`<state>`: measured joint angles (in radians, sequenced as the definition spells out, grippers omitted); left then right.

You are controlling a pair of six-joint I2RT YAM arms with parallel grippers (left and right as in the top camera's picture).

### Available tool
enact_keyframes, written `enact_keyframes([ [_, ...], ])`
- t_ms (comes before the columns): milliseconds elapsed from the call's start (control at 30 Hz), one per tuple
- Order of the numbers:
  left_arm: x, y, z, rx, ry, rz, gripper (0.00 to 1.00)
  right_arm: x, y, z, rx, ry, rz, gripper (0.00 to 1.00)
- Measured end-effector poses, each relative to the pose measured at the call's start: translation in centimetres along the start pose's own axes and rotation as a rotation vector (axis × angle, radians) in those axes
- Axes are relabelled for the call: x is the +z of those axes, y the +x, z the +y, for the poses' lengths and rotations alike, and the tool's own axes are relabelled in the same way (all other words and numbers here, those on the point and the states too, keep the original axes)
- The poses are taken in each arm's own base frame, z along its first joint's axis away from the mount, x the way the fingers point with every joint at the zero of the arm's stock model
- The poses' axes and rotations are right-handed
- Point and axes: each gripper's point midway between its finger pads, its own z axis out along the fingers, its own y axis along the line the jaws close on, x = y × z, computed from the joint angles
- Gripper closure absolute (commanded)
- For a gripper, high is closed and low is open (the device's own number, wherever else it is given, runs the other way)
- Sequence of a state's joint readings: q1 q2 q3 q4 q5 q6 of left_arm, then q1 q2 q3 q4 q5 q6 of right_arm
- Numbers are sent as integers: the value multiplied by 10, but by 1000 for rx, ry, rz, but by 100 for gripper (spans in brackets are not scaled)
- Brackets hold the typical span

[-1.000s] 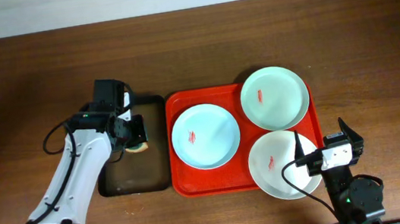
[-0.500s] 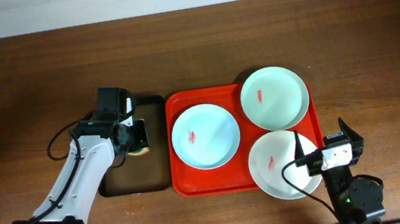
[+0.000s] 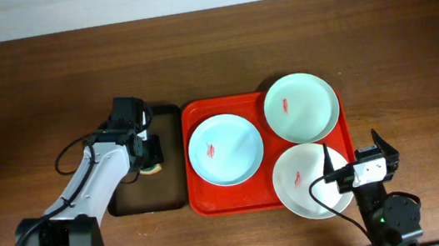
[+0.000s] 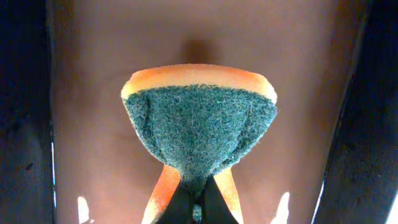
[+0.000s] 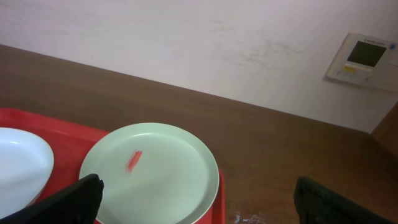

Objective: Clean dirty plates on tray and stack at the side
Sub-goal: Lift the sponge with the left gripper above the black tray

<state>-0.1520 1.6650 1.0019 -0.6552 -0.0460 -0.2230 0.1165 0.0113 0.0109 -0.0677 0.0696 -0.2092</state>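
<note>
My left arm reaches from the lower left of the overhead view up over the narrow black tray (image 3: 149, 197), elbow bent, wrist pointing down. My left gripper (image 4: 198, 202) pinches a folded green-and-orange scouring sponge (image 4: 199, 124) just above that tray's floor. My right arm sits folded at the lower right, its right gripper (image 5: 199, 210) spread wide. Three round shallow plates (image 3: 224, 148), each with a red smear, lie on the bright red rectangular plastic tray (image 3: 202, 202), right of centre.
</note>
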Motion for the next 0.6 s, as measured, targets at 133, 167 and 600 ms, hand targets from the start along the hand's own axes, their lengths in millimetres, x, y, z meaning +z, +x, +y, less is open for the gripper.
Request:
enact_keyframes([
  [133, 0, -3, -1, -1, 3, -13, 100, 0, 0, 0, 0, 0, 0, 2],
  [167, 0, -3, -1, -1, 3, -13, 100, 0, 0, 0, -1, 0, 0, 2],
  [600, -93, -17, -9, -3, 88, -132, 100, 0, 0, 0, 0, 0, 0, 2],
])
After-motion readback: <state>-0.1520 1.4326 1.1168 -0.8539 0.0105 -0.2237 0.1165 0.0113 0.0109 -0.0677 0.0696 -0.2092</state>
